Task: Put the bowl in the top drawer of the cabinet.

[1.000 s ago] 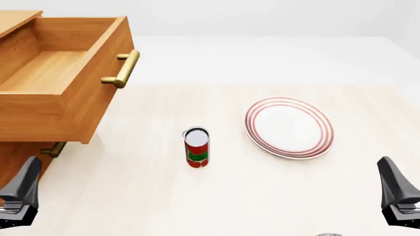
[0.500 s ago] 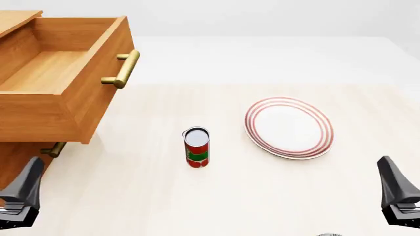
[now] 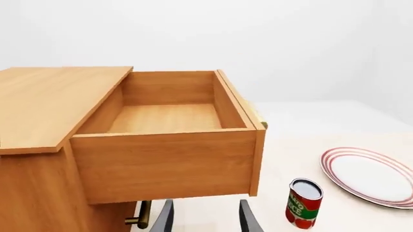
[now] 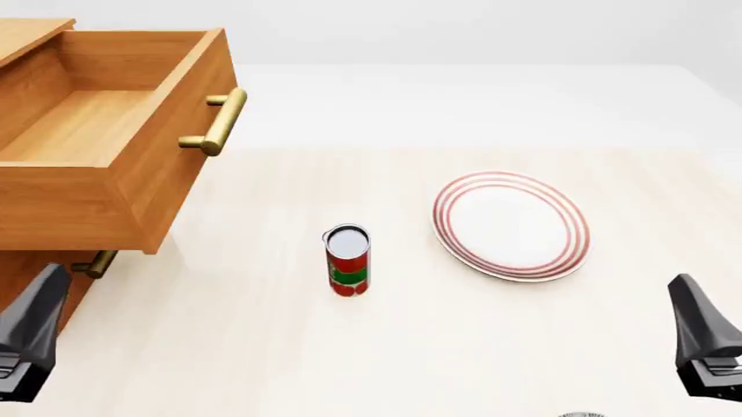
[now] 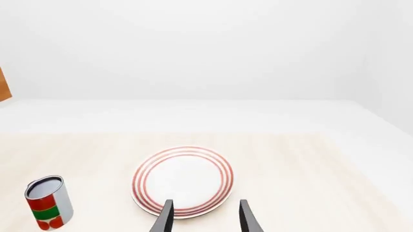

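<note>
The bowl is out of view in every frame. The cabinet (image 4: 26, 33) (image 3: 51, 101) stands at the far left of the table. Its top drawer (image 4: 82, 200) (image 3: 164, 164) is pulled out, and the part of its inside that I can see holds nothing. The brass handle (image 4: 215, 122) juts toward the table's middle. My left gripper (image 4: 44, 300) (image 3: 205, 212) sits low at the near left, just in front of the cabinet and below the drawer, open and holding nothing. My right gripper (image 4: 693, 304) (image 5: 204, 210) is at the near right, open, facing the plate.
A red-and-green tin can (image 4: 347, 260) (image 3: 303, 203) (image 5: 46, 202) stands upright mid-table. A flat white plate with red rings (image 4: 510, 226) (image 5: 183, 180) lies to its right. The lower drawer's brass handle (image 4: 93, 263) shows under the open drawer. A thin grey sliver (image 4: 579, 414) touches the front view's bottom edge.
The left gripper has shifted a little away from the left edge of the front view. The right gripper, can, plate and drawer have not moved.
</note>
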Controlling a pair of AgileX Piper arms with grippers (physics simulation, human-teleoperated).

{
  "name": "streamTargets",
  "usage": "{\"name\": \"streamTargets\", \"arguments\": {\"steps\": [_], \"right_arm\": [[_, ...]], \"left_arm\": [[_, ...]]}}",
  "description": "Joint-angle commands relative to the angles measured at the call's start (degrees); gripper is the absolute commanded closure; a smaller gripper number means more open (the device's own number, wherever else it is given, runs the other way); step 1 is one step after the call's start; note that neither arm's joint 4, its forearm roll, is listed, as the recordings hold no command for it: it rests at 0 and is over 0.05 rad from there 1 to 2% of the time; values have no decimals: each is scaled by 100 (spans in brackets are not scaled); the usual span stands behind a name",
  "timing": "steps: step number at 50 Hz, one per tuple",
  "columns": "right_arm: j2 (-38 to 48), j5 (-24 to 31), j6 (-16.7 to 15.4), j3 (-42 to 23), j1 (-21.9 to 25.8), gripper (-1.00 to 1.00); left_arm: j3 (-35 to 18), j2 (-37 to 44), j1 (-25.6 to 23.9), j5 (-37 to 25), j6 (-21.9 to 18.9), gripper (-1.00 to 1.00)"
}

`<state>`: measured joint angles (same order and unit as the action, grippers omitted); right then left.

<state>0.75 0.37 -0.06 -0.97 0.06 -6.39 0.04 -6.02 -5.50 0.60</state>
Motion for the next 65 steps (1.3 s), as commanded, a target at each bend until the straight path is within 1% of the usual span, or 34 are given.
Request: {"name": "streamTargets", "arguments": {"steps": [1, 4, 7, 11, 17, 23, 29, 36, 48, 51, 52, 56, 65], "right_arm": [[-34, -14, -3, 48, 1, -100], [-47, -23, 0, 70, 1, -100], [-56, -29, -3, 85, 2, -100], [-63, -27, 4, 93, 1, -100], [-67, -24, 5, 96, 1, -100], [-68, -23, 6, 96, 2, -100], [-65, -25, 7, 96, 2, -100], [-63, -26, 7, 96, 3, -100], [-63, -26, 5, 97, 4, -100], [-62, -26, 8, 97, 4, -100], [-63, -27, 5, 97, 4, -100], [-34, -50, 9, 93, 4, -100], [-72, -4, 7, 97, 4, -100]], "left_arm": [[-682, -3, -500, -586, -145, -100], [-987, -1, -840, -858, -251, -100], [-1118, 3, -1066, -1024, -299, -100], [-1227, -1, -1251, -1179, -360, -100], [-1335, 67, -1608, -1269, -414, -100], [-1450, 354, -1936, -1238, -467, -100], [-1537, 832, -2265, -1109, -343, -100], [-1663, 1135, -2591, -1048, -279, -100], [-1741, 1667, -2934, -792, -19, -100], [-1761, 1865, -3124, -700, 121, -100], [-1786, 2009, -3276, -642, 261, -100], [-1829, 2256, -3588, -515, 335, -100], [-1852, 2714, -3989, -289, 413, -100]]}}
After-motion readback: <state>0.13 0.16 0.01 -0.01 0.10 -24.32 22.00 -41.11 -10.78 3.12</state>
